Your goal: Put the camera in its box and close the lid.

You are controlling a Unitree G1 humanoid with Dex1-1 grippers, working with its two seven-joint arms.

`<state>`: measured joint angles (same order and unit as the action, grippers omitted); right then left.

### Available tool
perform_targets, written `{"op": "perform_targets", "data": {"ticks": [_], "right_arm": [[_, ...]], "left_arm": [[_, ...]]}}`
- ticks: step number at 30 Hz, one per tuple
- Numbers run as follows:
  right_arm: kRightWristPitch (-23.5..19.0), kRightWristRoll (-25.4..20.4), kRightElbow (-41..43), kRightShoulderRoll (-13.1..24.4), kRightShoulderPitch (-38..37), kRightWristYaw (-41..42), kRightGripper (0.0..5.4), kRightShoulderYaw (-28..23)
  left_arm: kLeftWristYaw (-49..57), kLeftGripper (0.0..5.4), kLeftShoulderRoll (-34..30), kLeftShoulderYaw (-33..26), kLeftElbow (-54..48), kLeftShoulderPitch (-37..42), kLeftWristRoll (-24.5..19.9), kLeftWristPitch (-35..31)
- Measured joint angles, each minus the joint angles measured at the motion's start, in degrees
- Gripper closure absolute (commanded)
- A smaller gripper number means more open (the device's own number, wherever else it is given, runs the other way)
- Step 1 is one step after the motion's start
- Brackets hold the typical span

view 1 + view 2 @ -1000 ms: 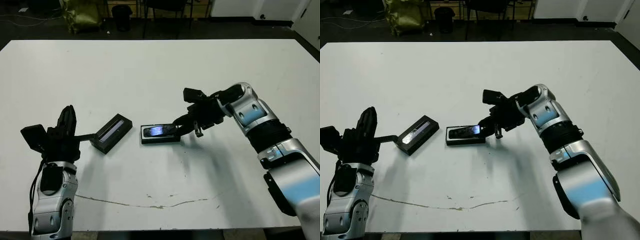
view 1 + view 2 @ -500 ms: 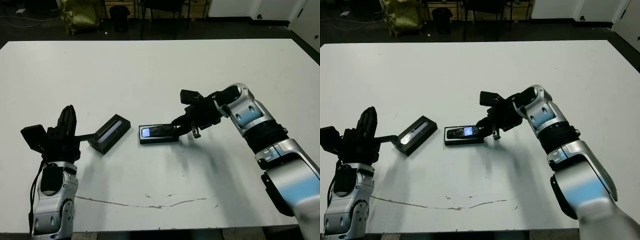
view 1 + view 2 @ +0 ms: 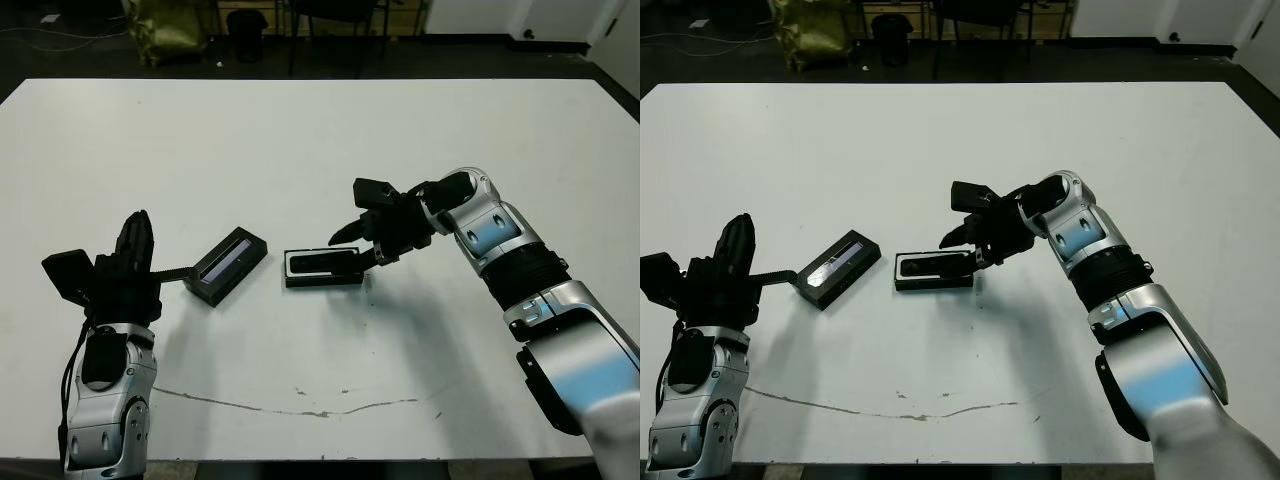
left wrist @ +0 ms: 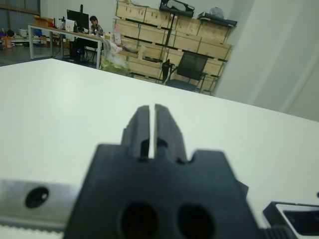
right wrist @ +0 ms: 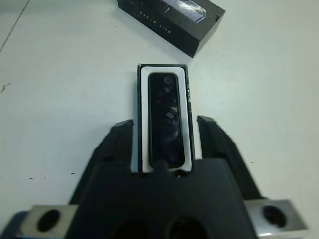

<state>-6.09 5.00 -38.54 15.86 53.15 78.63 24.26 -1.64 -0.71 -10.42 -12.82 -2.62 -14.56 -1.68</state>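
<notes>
The right fingers (image 5: 119, 142) are spread wide, one on each side of the near end of the box (image 5: 164, 119), grasping nothing; whether they touch its walls cannot be told. Seen from the head, the right gripper (image 3: 362, 243) hangs just over the right end of the box, with the silver and black right arm (image 3: 500, 245) reaching in from the right.

The camera (image 5: 165, 117) lies flat inside the box, its dark glossy face up, framed all round by the white lining. The box sits open on the white desk (image 3: 300, 130), near the middle, with its long side running left to right.

The lid (image 3: 226, 265) lies on the desk just left of the box, turned at an angle to it and not touching it, its pale stripe facing up. In the right wrist view it shows beyond the far end of the box.

The left fingers (image 4: 141, 132) are pressed together with only a thin slit between them and hold nothing. The left gripper (image 3: 134, 246) is raised at the left edge of the desk, pointing level, forward over the desk, left of the lid and apart from it.

Beyond the desk, the left wrist view shows stacked wooden crates (image 4: 164, 45) against a wall.
</notes>
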Motion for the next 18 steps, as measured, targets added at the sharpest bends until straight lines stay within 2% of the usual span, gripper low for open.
{"op": "perform_targets", "data": {"ticks": [10,15,18], "right_arm": [[0.0,-0.5,-0.3,0.3,0.0,0.4,0.01,-0.5],[0.0,-1.1,0.3,0.4,0.1,0.4,0.01,-1.6],[-3.4,-2.7,4.5,0.8,-0.3,-2.3,0.01,-4.3]], "left_arm": [[0.1,5.4,0.0,0.1,0.0,0.0,0.3,-0.2],[0.1,5.4,0.0,0.0,0.0,0.0,0.2,-0.2],[0.1,5.4,0.0,0.1,-0.1,0.0,0.3,-0.2]]}}
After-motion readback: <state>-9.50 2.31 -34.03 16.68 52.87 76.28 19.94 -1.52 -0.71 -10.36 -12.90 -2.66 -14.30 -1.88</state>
